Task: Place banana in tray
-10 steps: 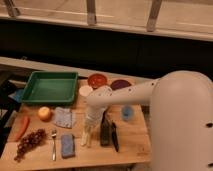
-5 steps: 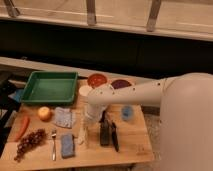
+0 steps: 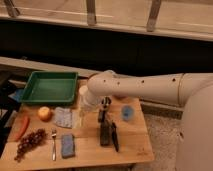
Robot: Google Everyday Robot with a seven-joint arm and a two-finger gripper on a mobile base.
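The gripper (image 3: 86, 106) is hovering mid-table, at the banana (image 3: 80, 119); its hold cannot be told. The grasp or the lift step appears to be running. After that: carrying toward the tray (image 3: 50, 89), lying at 10 o'clock.

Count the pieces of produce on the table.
3: the apple in front of the tray, the carrot at the table's left edge, the grapes beside it. The gripper hangs right of the apple; the arm may hide more.
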